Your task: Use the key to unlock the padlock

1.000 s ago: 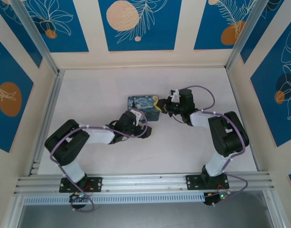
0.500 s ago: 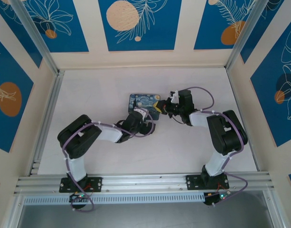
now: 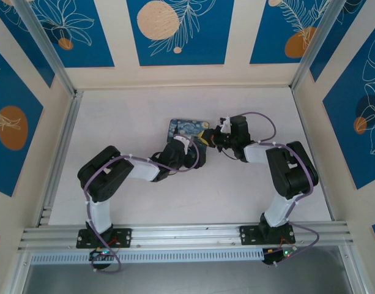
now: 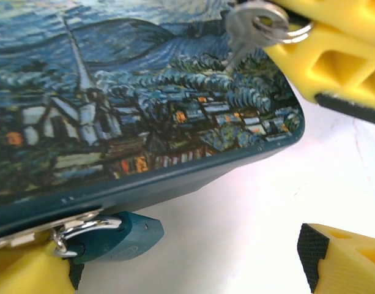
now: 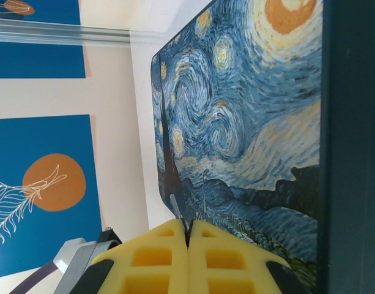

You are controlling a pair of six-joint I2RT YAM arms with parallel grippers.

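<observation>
Two right fingers (image 5: pixel 156 263) pinched the thin, stiff key (image 4: pixel 251 24) over the painted box (image 4: pixel 144 92). The left fingers (image 4: pixel 334 257) gaped, one just beside the padlock (image 4: pixel 123 236) at the box's front edge. It was probably light and slick, best gripped across its body.

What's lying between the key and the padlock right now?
The painted box: in the left wrist view its lid fills the stretch from the key at top right to the padlock at its lower-left edge.
</observation>
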